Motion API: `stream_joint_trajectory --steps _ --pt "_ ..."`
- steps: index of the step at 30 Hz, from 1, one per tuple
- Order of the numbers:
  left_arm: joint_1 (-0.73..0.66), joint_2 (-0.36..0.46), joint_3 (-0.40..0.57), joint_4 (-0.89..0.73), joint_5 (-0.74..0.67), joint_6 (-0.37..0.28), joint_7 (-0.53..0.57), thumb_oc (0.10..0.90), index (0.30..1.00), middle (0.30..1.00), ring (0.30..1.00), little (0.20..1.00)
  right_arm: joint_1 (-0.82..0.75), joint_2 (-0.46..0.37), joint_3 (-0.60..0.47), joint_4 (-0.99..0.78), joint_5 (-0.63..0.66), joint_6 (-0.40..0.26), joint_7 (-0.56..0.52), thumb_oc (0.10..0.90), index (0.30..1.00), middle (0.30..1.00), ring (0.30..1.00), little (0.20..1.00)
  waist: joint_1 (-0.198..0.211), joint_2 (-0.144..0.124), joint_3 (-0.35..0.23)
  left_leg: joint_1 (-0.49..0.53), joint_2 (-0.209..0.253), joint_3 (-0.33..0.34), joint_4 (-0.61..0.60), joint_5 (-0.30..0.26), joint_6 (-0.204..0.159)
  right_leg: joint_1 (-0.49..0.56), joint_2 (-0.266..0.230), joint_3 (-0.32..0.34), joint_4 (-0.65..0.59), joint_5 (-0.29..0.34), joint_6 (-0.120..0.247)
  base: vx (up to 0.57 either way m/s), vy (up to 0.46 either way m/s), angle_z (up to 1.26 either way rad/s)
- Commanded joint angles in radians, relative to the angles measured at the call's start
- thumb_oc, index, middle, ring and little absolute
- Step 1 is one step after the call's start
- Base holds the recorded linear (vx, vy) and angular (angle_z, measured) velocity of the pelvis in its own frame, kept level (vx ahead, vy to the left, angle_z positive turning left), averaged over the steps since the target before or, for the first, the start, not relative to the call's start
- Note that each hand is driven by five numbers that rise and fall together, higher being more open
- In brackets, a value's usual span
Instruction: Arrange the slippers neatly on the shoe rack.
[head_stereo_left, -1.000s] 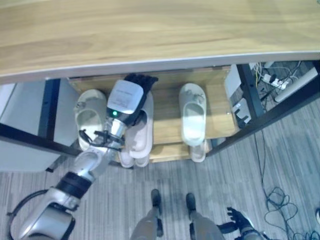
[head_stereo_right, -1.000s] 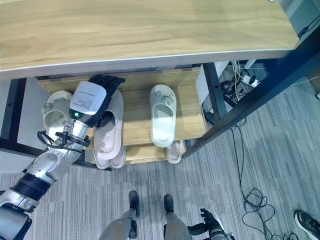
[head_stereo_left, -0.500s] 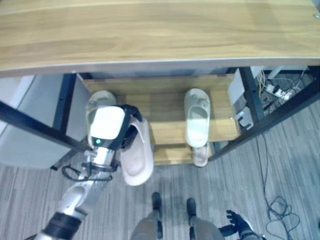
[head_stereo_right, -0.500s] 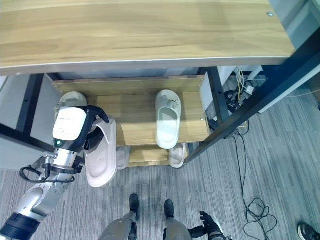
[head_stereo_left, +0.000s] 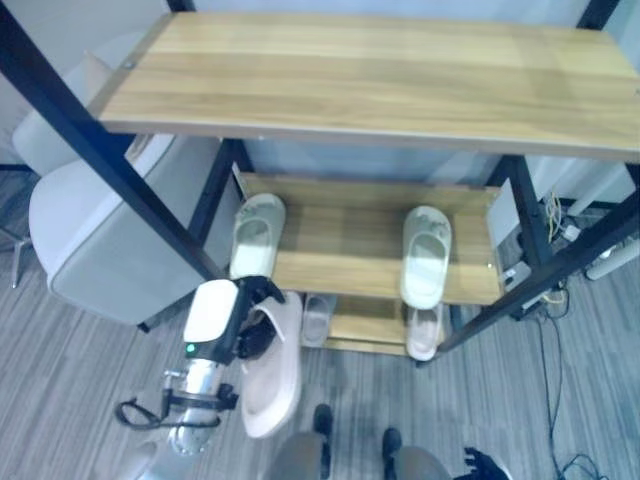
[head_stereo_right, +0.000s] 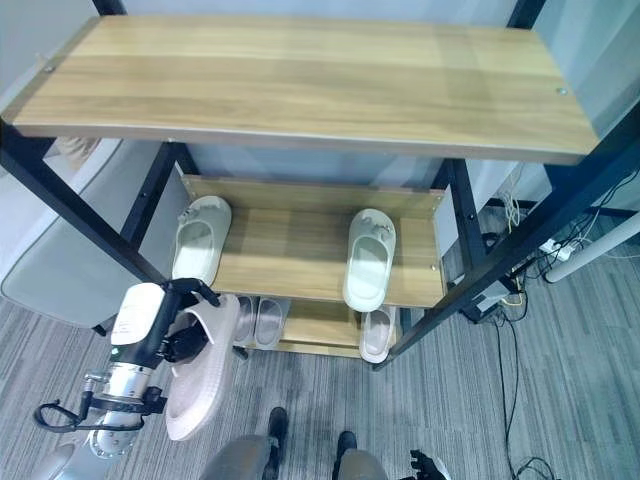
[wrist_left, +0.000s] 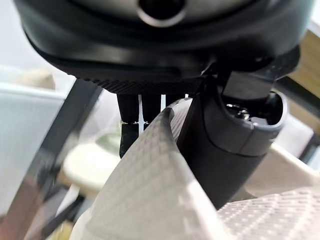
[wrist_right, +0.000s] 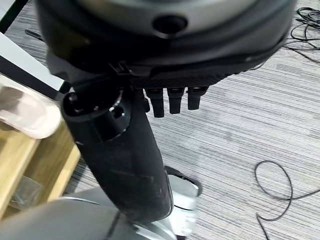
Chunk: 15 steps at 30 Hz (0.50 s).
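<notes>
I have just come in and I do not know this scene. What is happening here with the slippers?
The robot's left hand holds one pale beige rubber slipper, sole down, in front of the wooden shoe rack with the black metal frame, above the floor. Two similar slippers lie on the middle shelf, and others sit on the bottom shelf. The right hand hangs idle, low beside the robot.

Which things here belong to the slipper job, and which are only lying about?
Job:
- held slipper, gripped sole-down by the left robot hand
- two slippers on the middle shelf
- slippers on the bottom shelf
- shoe rack

Lying about:
- grey chair
- power strip and cables
</notes>
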Motion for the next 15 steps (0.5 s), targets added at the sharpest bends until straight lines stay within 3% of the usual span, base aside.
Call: stream_joint_trajectory --steps 1,2,7,10,12,15 --pt "-0.160 -0.016 -0.131 0.005 -0.068 -0.085 -0.044 0.400 0.300 0.300 0.300 0.300 -0.020 -0.048 0.033 -0.002 0.002 0.003 -0.060 0.800 0.900 0.900 0.900 0.900 -0.024 -0.003 0.002 -0.026 0.008 -0.041 0.182 -0.178 0.034 -0.077 -0.006 -0.030 0.136 -0.052 0.032 0.01 -0.043 0.13" --pt "-0.167 -0.018 -0.137 0.013 -0.067 -0.087 -0.040 0.400 0.300 0.300 0.300 0.300 -0.021 -0.048 0.031 -0.002 0.002 0.003 -0.060 0.800 0.900 0.900 0.900 0.900 -0.022 -0.002 0.002 -0.029 0.007 -0.041 0.184 -0.179 0.034 -0.081 -0.006 -0.030 0.139 -0.054 0.032 -0.03 -0.064 0.02" --pt "-0.328 -0.071 -0.363 0.210 0.026 -0.064 0.015 0.400 0.300 0.300 0.300 0.300 -0.120 -0.073 0.089 -0.035 0.012 -0.031 -0.127 0.800 0.900 0.900 0.900 0.900 -0.037 0.003 0.057 -0.203 0.018 -0.061 0.319 -0.193 0.035 -0.240 -0.004 -0.029 0.249 -0.071 0.021 -0.13 -0.032 -0.06" --pt "-0.365 -0.088 -0.396 0.249 0.051 -0.058 0.042 0.400 0.300 0.300 0.300 0.300 -0.141 -0.077 0.095 -0.036 0.015 -0.037 -0.135 0.800 0.900 0.900 0.900 0.900 -0.038 0.007 0.058 -0.248 0.019 -0.061 0.351 -0.203 0.037 -0.290 -0.005 -0.026 0.283 -0.076 0.019 -0.10 -0.006 -0.02" --pt "-0.452 -0.129 -0.448 0.306 0.091 -0.027 0.102 0.400 0.300 0.300 0.300 0.300 -0.202 -0.088 0.118 -0.051 0.038 -0.057 -0.170 0.800 0.900 0.900 0.900 0.900 -0.045 0.008 0.083 -0.372 0.021 -0.057 0.475 -0.227 0.048 -0.410 -0.002 -0.015 0.370 -0.092 0.006 -0.19 0.004 -0.04" --pt "-0.525 -0.154 -0.462 0.302 0.093 -0.006 0.155 0.400 0.300 0.300 0.300 0.300 -0.244 -0.097 0.139 -0.063 0.049 -0.068 -0.196 0.800 0.900 0.900 0.900 0.900 -0.043 0.011 0.092 -0.472 0.034 -0.056 0.586 -0.266 0.063 -0.517 0.008 -0.007 0.456 -0.121 -0.002 -0.12 0.016 -0.09"
